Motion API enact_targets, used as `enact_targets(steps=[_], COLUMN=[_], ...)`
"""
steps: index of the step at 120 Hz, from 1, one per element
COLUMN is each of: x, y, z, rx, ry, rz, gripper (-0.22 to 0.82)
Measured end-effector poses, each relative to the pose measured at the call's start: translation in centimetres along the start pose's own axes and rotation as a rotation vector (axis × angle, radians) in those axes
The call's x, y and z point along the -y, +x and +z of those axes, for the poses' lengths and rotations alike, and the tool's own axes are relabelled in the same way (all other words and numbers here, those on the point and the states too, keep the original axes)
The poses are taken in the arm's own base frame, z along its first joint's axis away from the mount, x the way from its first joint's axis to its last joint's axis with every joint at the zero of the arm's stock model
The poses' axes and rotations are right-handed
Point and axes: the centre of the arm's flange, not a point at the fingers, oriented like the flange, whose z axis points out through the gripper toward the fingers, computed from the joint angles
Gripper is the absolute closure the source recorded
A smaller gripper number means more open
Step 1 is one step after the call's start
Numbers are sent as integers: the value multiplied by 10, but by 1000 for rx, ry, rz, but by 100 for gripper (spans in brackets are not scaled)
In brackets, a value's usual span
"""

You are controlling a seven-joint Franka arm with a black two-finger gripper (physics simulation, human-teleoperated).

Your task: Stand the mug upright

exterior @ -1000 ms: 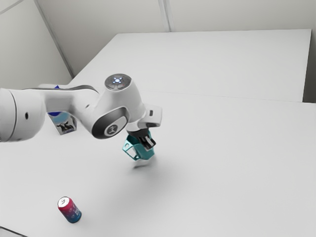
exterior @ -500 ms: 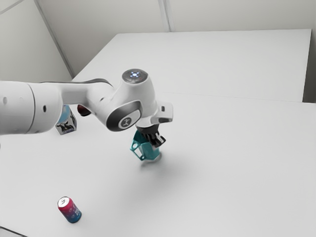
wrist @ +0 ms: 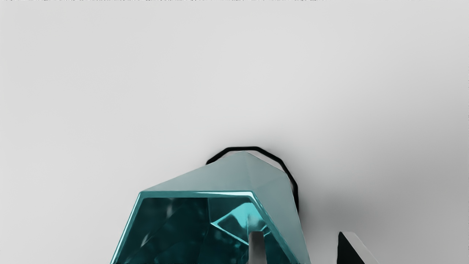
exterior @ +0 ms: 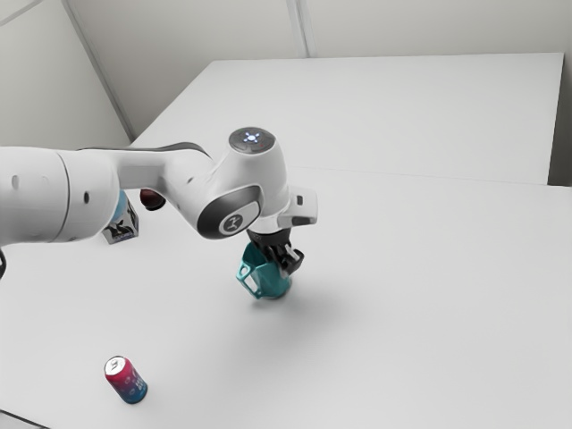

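Observation:
In the exterior view the black gripper (exterior: 290, 261) is at the upper side of the teal faceted mug (exterior: 275, 284), which looks close to upright, its handle toward the exterior view's left. The wrist view looks into the mug (wrist: 176, 227) through its angular rim. There the gripper (wrist: 298, 236) stands open across the mug's wall: one finger reaches inside the mouth, the other is outside, with a visible gap to the wall. A dark-edged base peeks out beyond the mug's side.
A red and blue can (exterior: 126, 379) stands on the white table (exterior: 429, 295) nearer the exterior view's bottom left. Beside the arm are a patterned box (exterior: 121, 223) and a dark red round thing (exterior: 152, 199).
The mug has shifted toward the exterior view's right and turned from a strong tilt to nearly upright. My hand has moved the same way and tipped with it, settling slightly lower lately.

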Motion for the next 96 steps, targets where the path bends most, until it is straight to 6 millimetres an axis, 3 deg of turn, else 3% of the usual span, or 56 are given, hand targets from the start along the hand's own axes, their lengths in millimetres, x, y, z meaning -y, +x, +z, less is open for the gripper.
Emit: enact_targets(steps=[25,39,49,56,67,72,85,96], x=[6,19,30,57,118,146,217,252], y=[-1,40,50,39,4,-8,-10,-25], z=[-32,-92,-137,-161,-196,-203,-221,-230], rx=[-39,-106,-126,-124,-112,-98,-79,-59], ry=[3,1,-57,-104,-153,-162,-163,-166], rz=[-17,-50,-106,-168,-268,-310,-388,-414], gripper=[26,18,12,9,6,5,3,2])
